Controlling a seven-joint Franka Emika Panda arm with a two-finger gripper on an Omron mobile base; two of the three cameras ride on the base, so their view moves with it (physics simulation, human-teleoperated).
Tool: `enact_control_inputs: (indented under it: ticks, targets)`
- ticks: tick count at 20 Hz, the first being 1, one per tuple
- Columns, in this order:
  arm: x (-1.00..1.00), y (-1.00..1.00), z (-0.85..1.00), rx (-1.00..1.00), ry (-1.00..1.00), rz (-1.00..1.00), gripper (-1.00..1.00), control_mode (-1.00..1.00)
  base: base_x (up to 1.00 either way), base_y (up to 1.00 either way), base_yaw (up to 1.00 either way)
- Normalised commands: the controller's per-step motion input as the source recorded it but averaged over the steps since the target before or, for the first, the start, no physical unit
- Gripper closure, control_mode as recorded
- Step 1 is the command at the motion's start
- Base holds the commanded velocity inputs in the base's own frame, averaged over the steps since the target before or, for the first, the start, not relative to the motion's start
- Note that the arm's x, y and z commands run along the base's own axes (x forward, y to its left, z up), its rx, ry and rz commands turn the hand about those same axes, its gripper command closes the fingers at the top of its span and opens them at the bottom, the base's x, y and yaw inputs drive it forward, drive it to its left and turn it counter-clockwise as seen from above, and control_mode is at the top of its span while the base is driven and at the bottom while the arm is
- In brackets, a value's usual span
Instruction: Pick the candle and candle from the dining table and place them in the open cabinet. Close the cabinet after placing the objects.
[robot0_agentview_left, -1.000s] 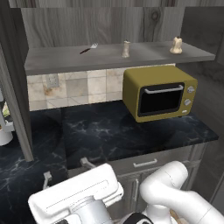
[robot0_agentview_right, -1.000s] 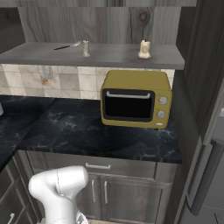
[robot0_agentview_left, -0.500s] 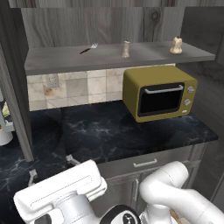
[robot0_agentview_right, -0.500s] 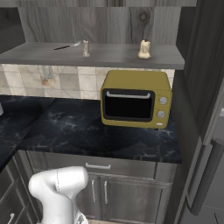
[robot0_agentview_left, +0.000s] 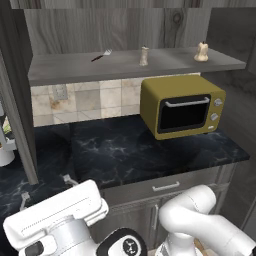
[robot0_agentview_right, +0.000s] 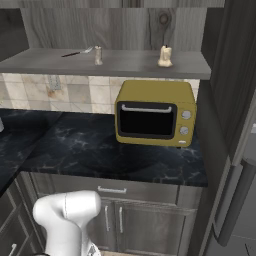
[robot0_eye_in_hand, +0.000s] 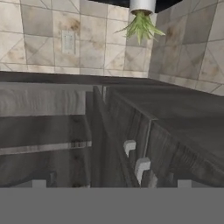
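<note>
In the left base view, the candle (robot0_agentview_left: 201, 52) stood upright on the inner shelf of the cabinet (robot0_agentview_left: 125, 68), near its right end and above the yellow microwave (robot0_agentview_left: 182, 106). That placement suited the task, so it looked delivered. A slim pale object (robot0_agentview_left: 144, 56) stood mid-shelf, too small to name, perhaps the second candle. A fork (robot0_agentview_left: 101, 54) lay to its left. The gripper (robot0_agentview_left: 45, 189) hung low over the black counter (robot0_agentview_left: 150, 150), well below the shelf, its tips spread wide with nothing between them. I judged closing the doors to be the remaining step.

The right base view added the dark panel of the open right door (robot0_agentview_right: 235, 75), which the left view barely caught, and showed the candle (robot0_agentview_right: 165, 56) well apart from the slim object (robot0_agentview_right: 98, 55).

The hand view, rolled over, gave what neither base camera did: a close look at grey wood-grain cabinet fronts with pale handles (robot0_eye_in_hand: 141, 166), the tiled wall (robot0_eye_in_hand: 48, 39) and a potted plant (robot0_eye_in_hand: 141, 24). The gripper (robot0_eye_in_hand: 111, 183) pointed towards the open cabinet.
</note>
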Motion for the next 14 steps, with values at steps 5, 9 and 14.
enact_control_inputs:
  ticks: [5, 9, 14]
  targets:
    - [0.26, 0.23, -0.08, -0.05, -0.06, 0.00, -1.00, -1.00, 0.00, 0.00, 0.00]
    - [0.27, 0.32, -0.02, -0.05, -0.07, -0.02, -1.00, -1.00, 0.00, 0.00, 0.00]
    - [0.13, 0.17, 0.00, -0.02, -0.09, -0.03, -1.00, -1.00, 0.00, 0.00, 0.00]
